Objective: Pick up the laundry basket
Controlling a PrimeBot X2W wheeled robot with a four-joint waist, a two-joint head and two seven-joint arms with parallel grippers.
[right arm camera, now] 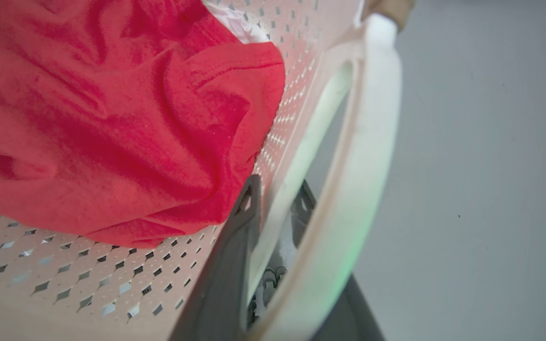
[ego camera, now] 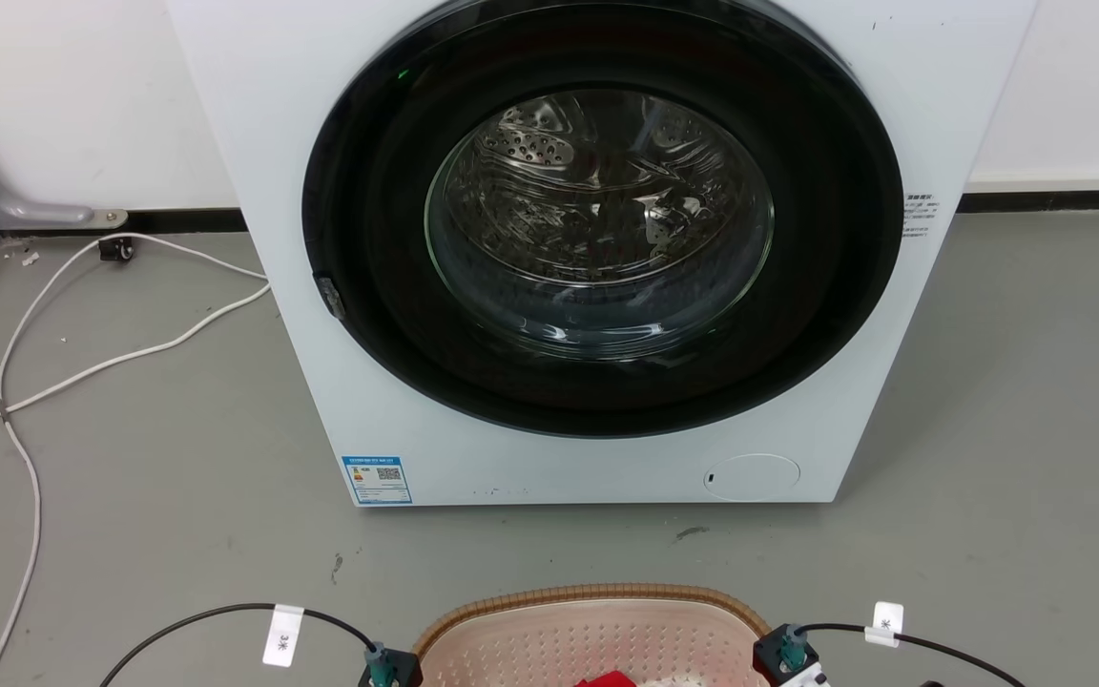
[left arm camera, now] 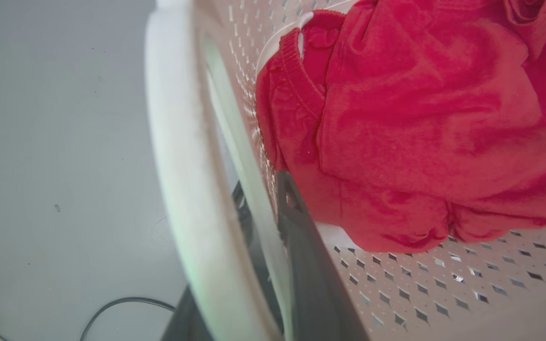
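Where the left gripper (left arm camera: pixel 263 189) meets the laundry basket (left arm camera: pixel 443 284), its two dark fingers straddle the perforated side wall just under the white left handle (left arm camera: pixel 178 166). One finger lies inside against the wall and the other outside, seen through the handle opening, so the gripper is clamped on the basket. The right gripper (right arm camera: pixel 277 187) mirrors this on the opposite side, pinching the wall beneath the white right handle (right arm camera: pixel 363 166), one finger within and one without.

A crumpled red garment (left arm camera: pixel 420 118) lies in the basket, resting against the wall close to both inner fingers, with a bit of white cloth (right arm camera: pixel 235 23) showing beyond it.

In the head view the basket sits at the bottom centre, its brown woven-look rim curving between two black cables with white tags (ego camera: pixel 282 634) that run to the wrists.

Past the rim lies the grey floor (ego camera: pixel 130 496), then a white washing machine (ego camera: pixel 397 382) facing the robot, well apart from the basket. Its round dark-ringed glass door (ego camera: pixel 597 219) is closed, the steel drum visible behind it. A blue label (ego camera: pixel 378 479) sits at its lower left corner and a round flap (ego camera: pixel 752 475) at its lower right. White cords (ego camera: pixel 82 367) trail across the floor to the left, toward the white wall (ego camera: pixel 53 95).
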